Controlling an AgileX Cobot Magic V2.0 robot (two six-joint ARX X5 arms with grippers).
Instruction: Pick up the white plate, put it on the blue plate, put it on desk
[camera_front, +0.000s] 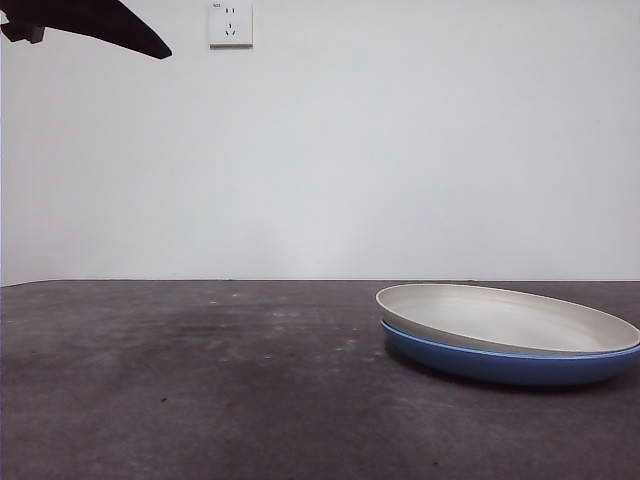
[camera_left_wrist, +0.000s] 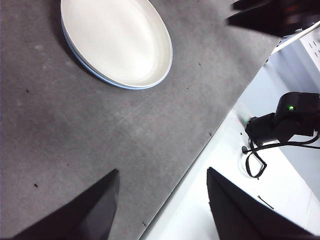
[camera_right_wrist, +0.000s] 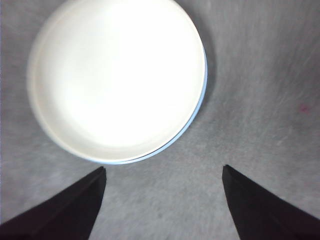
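Your white plate (camera_front: 505, 318) sits tilted inside the blue plate (camera_front: 500, 364), at four o'clock on the tabletop (camera_front: 200, 380). Right claw (camera_right_wrist: 162, 200) hovers open above, left claw (camera_left_wrist: 162, 205) open; a rim grab may drag both plates.

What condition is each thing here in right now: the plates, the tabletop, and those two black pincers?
Round cream-white plate: stacked inside the blue plate, tilted slightly, not held.
Glossy round blue plate: resting on the desk, under the white plate, only its edge showing.
Dark grey-brown mottled desk: bears the stacked plates.
Left pincer: open, holding nothing, away from the plates.
Right pincer: open, holding nothing, above the desk beside the plates.
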